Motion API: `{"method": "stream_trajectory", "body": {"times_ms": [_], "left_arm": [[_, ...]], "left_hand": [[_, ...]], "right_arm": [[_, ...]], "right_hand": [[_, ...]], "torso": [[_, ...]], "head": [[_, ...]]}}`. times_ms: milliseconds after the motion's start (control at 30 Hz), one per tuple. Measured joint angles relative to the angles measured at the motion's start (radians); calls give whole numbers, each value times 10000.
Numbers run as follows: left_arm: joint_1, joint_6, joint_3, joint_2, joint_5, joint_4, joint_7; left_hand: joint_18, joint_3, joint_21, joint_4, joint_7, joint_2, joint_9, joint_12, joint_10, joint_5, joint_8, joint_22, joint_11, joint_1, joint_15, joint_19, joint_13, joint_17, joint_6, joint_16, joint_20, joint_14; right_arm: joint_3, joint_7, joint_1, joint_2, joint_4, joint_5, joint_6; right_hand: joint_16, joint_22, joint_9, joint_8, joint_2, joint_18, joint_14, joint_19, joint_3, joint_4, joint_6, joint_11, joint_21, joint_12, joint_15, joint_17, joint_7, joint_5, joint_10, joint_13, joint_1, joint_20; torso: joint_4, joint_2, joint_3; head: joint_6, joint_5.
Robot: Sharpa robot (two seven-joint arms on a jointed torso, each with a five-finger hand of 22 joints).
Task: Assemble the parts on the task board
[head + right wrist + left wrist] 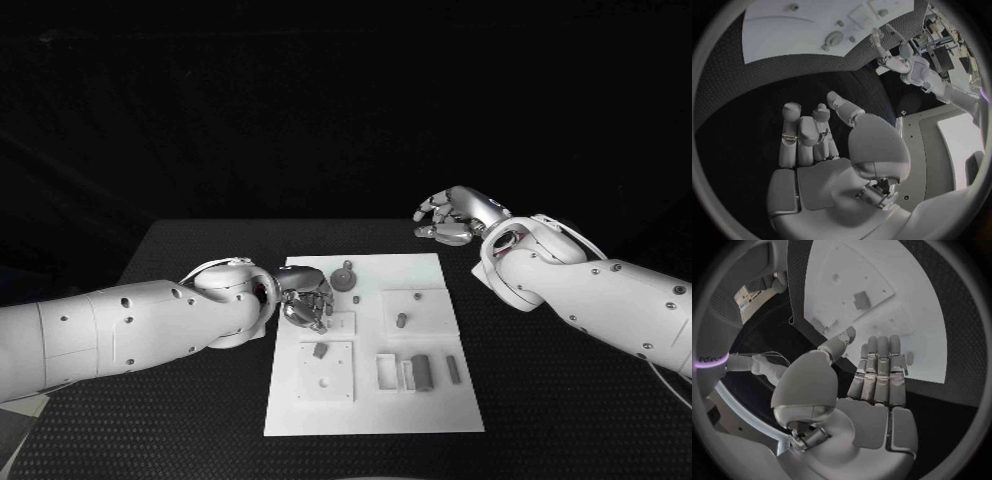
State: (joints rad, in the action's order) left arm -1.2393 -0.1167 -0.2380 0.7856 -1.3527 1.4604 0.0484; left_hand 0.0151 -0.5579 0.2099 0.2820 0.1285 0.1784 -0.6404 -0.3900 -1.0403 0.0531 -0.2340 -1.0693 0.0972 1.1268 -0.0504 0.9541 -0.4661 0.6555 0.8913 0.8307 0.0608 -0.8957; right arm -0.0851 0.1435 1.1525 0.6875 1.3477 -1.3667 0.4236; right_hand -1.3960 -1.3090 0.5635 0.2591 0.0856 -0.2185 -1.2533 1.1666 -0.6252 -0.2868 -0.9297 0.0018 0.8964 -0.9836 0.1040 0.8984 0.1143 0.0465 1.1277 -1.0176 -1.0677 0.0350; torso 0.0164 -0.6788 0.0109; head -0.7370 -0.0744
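Head view: left robot hand [304, 303] poised at the task board's [433, 405] nine-o'clock edge.
Its fingers lie apart, holding nothing; right robot hand [453, 216] hangs curled and empty at one o'clock over the worktop [577, 400]. Grey parts [420, 370] sit scattered; best approach one slowly, aligning fingertips before pinching.

You're looking at a black table [577, 420] with a finely textured top, set against a dark, unlit backdrop [289, 100] beyond both hands. Even light falls from above onto the tabletop.
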Motion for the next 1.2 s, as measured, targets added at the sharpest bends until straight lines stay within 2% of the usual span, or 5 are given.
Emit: {"method": "stream_trajectory", "body": {"times_ms": [133,433,533,967,1200], "left_arm": [[48,4,0,64,-923,110,-417],[205,149,-4,269,-2226,367,-746],[252,202,-6,336,-2422,475,-767],[591,257,-6,334,-2902,363,-756],[755,216,-4,170,-3130,160,-521]], "left_hand": [[1,25,-46,-26,-81,261,152,69,114,0,105,-1,81,-74,3,3,47,-6,-81,0,-74,28],[0,157,-83,-171,107,447,335,25,149,0,65,-11,47,-231,-31,39,63,-37,181,174,-110,61],[1,167,-83,-264,107,571,391,25,149,0,65,-27,47,-283,4,39,81,-47,181,217,-110,97],[0,124,-82,-376,214,571,476,-20,148,0,65,-65,46,-283,4,113,80,-47,287,328,-108,96],[0,328,-79,-746,268,793,582,-124,110,0,65,-113,7,-615,44,166,86,-80,341,443,-55,56]], "right_arm": [[0,0,0,2,-4,12,-18],[0,-2,-1,34,14,26,-48],[1,-3,-1,41,20,28,-56],[1,-7,-3,42,12,43,-77],[1,-8,-4,42,10,52,-85]], "right_hand": [[0,0,-1,0,0,0,5,0,21,-21,0,0,0,0,-6,0,-2,0,0,0,0,0],[0,0,-1,0,0,-1,5,0,28,-28,-1,0,0,0,-8,0,-7,0,0,8,0,0],[0,0,-1,0,0,-1,5,0,28,-28,14,0,0,0,-8,0,-23,0,0,8,0,0],[0,0,-2,0,0,-1,5,-15,28,-28,40,0,0,0,-10,0,0,0,0,17,0,-15],[0,0,-3,0,0,0,-7,-16,28,-28,56,0,0,0,-23,0,-15,0,0,17,0,-16]], "torso": [[0,0,0],[-6,-5,0],[-6,-6,2],[-6,1,4],[13,-8,4]], "head": [[6,-1],[-22,-8],[-29,-12],[-57,-49],[-45,-56]]}}
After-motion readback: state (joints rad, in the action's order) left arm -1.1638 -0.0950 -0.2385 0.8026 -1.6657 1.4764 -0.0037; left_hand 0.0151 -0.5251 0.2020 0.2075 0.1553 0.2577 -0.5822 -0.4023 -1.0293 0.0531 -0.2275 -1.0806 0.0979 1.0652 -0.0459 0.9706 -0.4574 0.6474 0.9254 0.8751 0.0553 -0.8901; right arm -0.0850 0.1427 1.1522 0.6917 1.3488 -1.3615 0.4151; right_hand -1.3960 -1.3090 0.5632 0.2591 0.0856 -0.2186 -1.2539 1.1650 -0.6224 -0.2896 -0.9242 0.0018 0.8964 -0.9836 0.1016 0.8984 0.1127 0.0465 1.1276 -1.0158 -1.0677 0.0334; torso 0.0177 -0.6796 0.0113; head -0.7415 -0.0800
